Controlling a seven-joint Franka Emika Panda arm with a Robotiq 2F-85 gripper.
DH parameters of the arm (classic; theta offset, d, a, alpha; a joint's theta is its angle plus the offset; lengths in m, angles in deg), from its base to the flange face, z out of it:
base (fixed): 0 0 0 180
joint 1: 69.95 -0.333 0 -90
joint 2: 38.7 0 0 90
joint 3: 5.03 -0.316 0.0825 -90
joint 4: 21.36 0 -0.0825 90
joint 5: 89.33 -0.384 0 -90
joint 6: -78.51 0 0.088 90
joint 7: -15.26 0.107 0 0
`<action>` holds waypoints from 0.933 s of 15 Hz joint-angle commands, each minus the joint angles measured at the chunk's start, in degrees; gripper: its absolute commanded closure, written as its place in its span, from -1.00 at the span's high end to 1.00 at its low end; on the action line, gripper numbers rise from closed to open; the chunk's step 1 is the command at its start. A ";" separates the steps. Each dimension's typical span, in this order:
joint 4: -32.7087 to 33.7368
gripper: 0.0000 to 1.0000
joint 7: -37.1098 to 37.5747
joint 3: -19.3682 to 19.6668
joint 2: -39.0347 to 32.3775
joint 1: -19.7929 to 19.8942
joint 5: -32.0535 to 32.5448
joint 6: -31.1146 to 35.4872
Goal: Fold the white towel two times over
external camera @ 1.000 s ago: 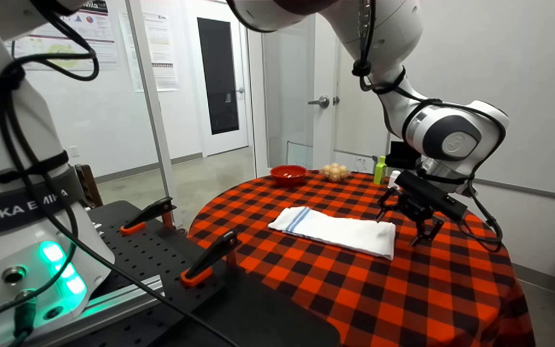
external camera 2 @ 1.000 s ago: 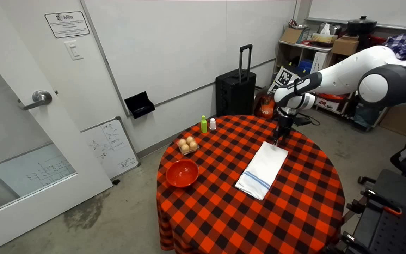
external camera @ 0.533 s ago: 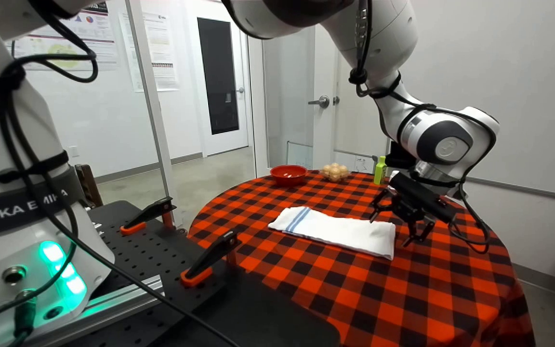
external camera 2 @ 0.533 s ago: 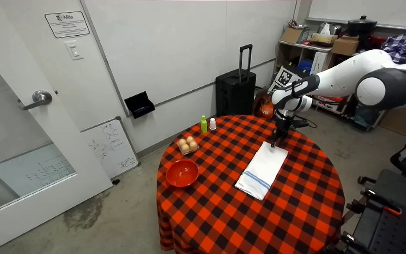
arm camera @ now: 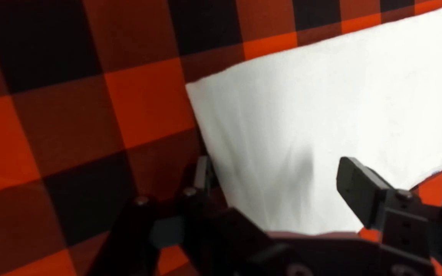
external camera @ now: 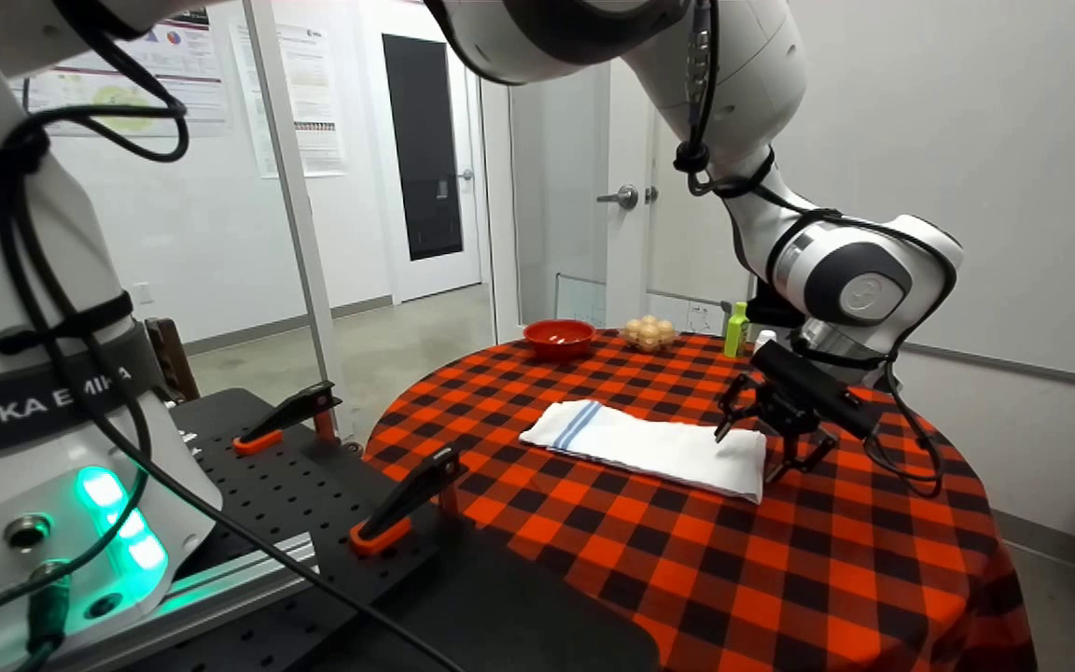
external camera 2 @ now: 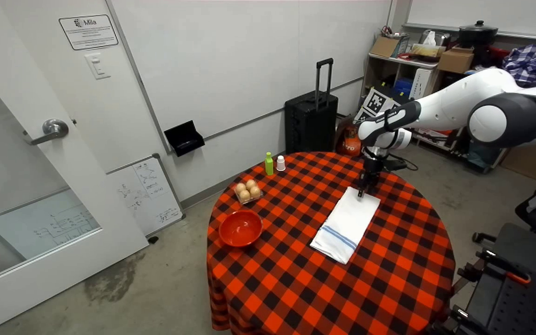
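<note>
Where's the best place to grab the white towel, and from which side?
I'd pinch the white towel at its plain short edge, opposite the blue stripes, coming from beyond that edge so one finger might slip under. It lies nearly flat, and the open tool straddles that edge in the wrist view.

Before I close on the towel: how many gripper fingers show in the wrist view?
2: one finger just beyond the short edge of the white towel, the other finger over the towel. Whether either touches it is unclear.
</note>
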 commanded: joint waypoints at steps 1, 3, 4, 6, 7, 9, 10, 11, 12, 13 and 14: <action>2.75 0.24 0.00 0.11 -1.70 -0.23 0.51 -1.39; 3.01 -0.24 -0.03 0.13 -1.94 -0.23 0.53 -1.42; 3.17 -0.25 -0.03 0.13 -2.00 -0.22 0.54 -1.48; 3.28 -0.56 -0.02 0.16 -2.00 -0.21 0.54 -1.53; 3.25 -0.68 -0.03 0.18 -1.98 -0.22 0.55 -1.51; 3.47 -0.97 0.08 0.27 -2.07 -0.19 0.58 -1.44; 4.39 -1.00 0.44 -0.31 -2.58 0.31 1.41 -1.64; 4.85 -1.00 0.53 -0.18 -2.75 0.36 1.50 -1.57; 5.54 -1.00 0.54 -0.05 -3.05 0.45 1.59 -1.36; 7.03 -0.98 0.82 0.14 -3.67 0.66 1.68 -1.39; 8.40 -0.98 1.11 0.29 -4.20 0.86 1.74 -1.38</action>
